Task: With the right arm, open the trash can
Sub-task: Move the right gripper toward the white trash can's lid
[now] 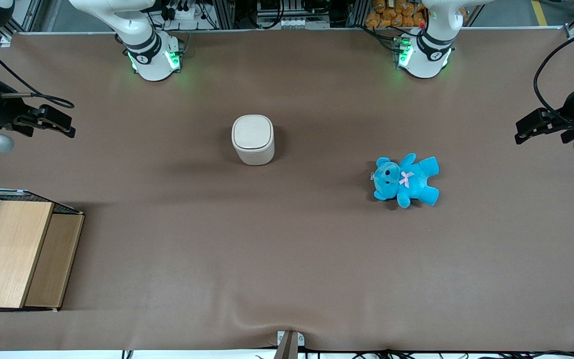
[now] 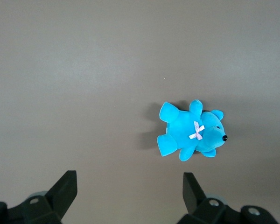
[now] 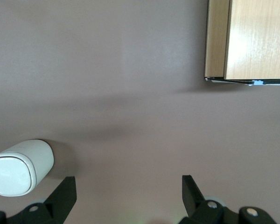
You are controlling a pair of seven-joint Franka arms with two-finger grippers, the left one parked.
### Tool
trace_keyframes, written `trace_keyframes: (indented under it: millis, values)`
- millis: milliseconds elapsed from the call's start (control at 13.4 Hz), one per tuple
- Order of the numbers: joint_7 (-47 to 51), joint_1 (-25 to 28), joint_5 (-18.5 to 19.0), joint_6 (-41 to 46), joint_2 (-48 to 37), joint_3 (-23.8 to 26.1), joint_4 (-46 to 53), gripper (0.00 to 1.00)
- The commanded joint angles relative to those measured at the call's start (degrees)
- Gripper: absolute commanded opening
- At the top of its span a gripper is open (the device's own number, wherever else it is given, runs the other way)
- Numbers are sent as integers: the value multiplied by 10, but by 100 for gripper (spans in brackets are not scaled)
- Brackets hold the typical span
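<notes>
1. The gripper (image 1: 65,127) hangs at the working arm's end of the table, high off the cloth and holding nothing. In the right wrist view its fingers (image 3: 65,196) stand wide apart with bare cloth between them. It reads as a waiting pose, spread in readiness, not yet committed to any approach.

2. The right arm (image 1: 137,30) reaches in from its own end of the table, a thin black cable looping off the wrist.

3. The trash can (image 1: 253,139) stands upright near the middle of the table, well apart from the gripper, toward the parked arm's end from it. Lid flat and closed; nothing touches it. The wrist camera catches it too (image 3: 19,167), so the gripper's downward look already includes the target.

4. Judgement: task not begun. The next move calls for a long sideways travel, then a descent to the lid's edge; which edge carries the hinge cannot be told from here.

5. Wood-panelled mesh box (image 1: 15,254) sits nearer the front camera than the gripper, off any direct line to the can.

6. Blue teddy (image 1: 405,179) lies on its back, toward the parked arm's end, well apart from the can.

7. Brown cloth (image 1: 287,259) covers the table.
</notes>
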State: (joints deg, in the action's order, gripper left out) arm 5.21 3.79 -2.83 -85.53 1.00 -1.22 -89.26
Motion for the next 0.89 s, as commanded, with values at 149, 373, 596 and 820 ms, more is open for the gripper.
trace_keyframes:
  millis: [149,373,596,820]
  values:
    - [9,23,-47,0,17,-2,8,100]
    - [28,78,-47,-29,37,-2,8,100]
    - [51,114,-48,-51,67,-2,8,100]
    - [82,147,-52,-72,94,-1,8,100]
